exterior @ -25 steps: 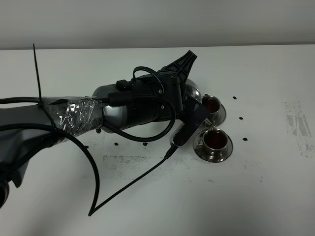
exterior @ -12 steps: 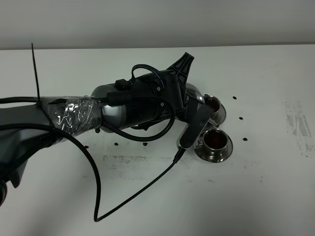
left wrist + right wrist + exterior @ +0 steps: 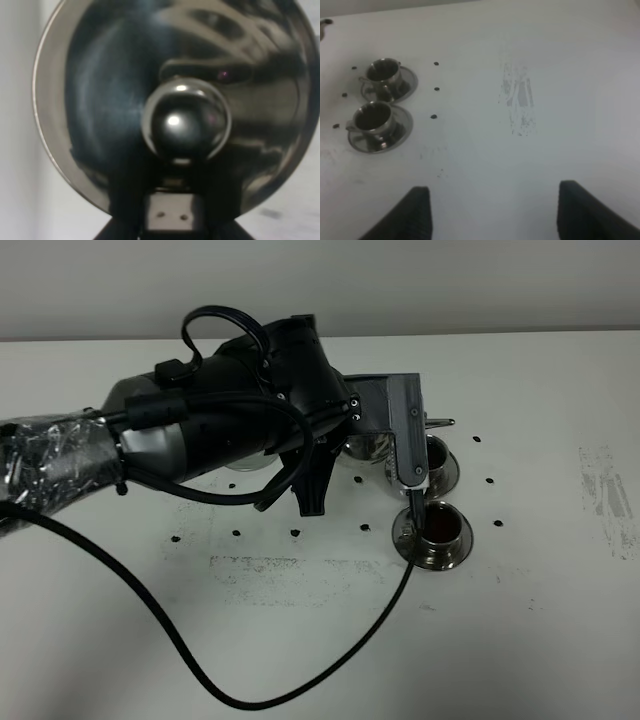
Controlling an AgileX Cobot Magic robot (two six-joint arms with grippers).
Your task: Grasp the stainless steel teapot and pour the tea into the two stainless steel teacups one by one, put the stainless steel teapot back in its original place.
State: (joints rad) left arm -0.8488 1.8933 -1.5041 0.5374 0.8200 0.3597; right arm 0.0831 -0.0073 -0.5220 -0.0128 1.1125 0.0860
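Teapot (image 3: 175,115) fills the left wrist view, domed lid and round knob facing the camera, directly ahead of the left pincer (image 3: 167,212), whose jaws are clamped together on the pot; the contact itself is hidden. From above, only a sliver of the pot (image 3: 368,447) shows beneath the left arm (image 3: 230,420), just beside the far cup (image 3: 432,455). Near cup (image 3: 437,526) sits touching-close in front of the far one, both holding dark tea. Right pincer (image 3: 492,210) hovers well apart from the cups, fingers about half open, with bare white desk (image 3: 560,620) all round it. Compared with a second ago, the left arm has swung up and rolled level, away from the near cup.
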